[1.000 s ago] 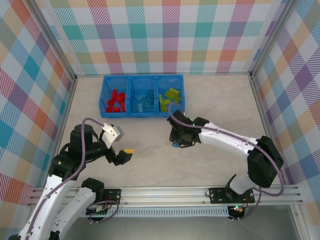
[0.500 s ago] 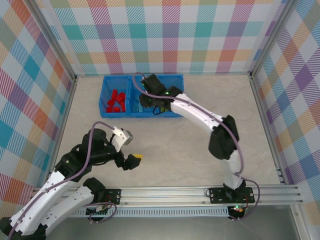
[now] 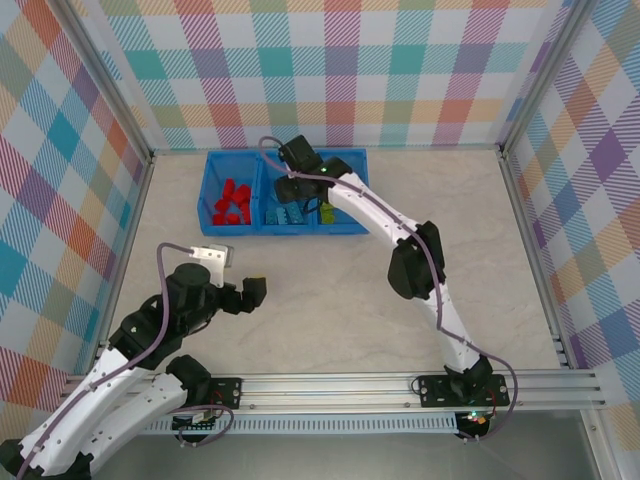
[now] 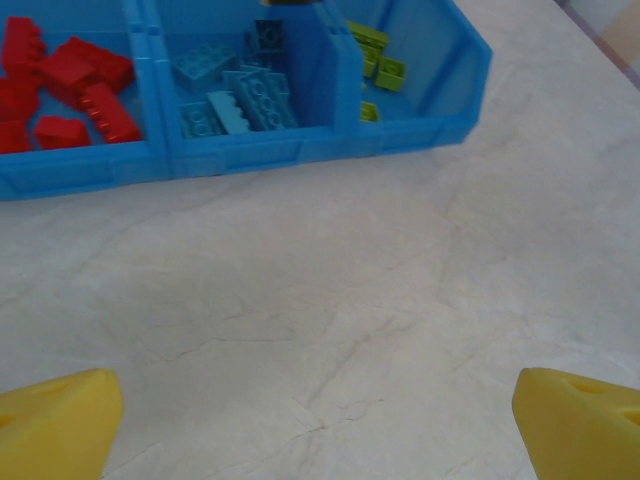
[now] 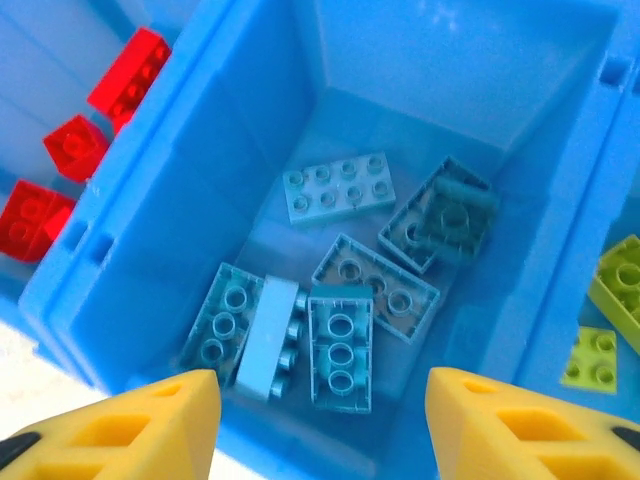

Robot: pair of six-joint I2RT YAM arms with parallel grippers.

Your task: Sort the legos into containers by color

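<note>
Legos: three colour lots, every brick in sight lying inside the tray [image 4: 250, 160], which stands at the far side of the table [image 3: 500, 250], left of centre. Contents: red bricks [image 3: 232, 203] in the left compartment; light blue bricks [image 5: 340, 350] in the middle compartment, most lying flat, one on its side, one darker-looking piece tilted across another; lime green bricks [image 4: 378, 60] in the right compartment. No mixing of colours is apparent. In attendance: right gripper [image 5: 322, 400], poised directly above the middle compartment, fingers spread, nothing between them; left gripper [image 4: 315, 400], over bare table on the near left, well apart from the tray, fingers spread wide and empty. Step in hand, as judged: the drop of a light blue brick into the middle compartment, with the sort at or near its end. Handling note: raise the right gripper straight up until its fingers stand above the dividing walls before any sideways swing. Keep the fingers apart on the way out so that no brick is nipped and carried back. Confirm the tilted piece rests wholly within the middle compartment.
</note>
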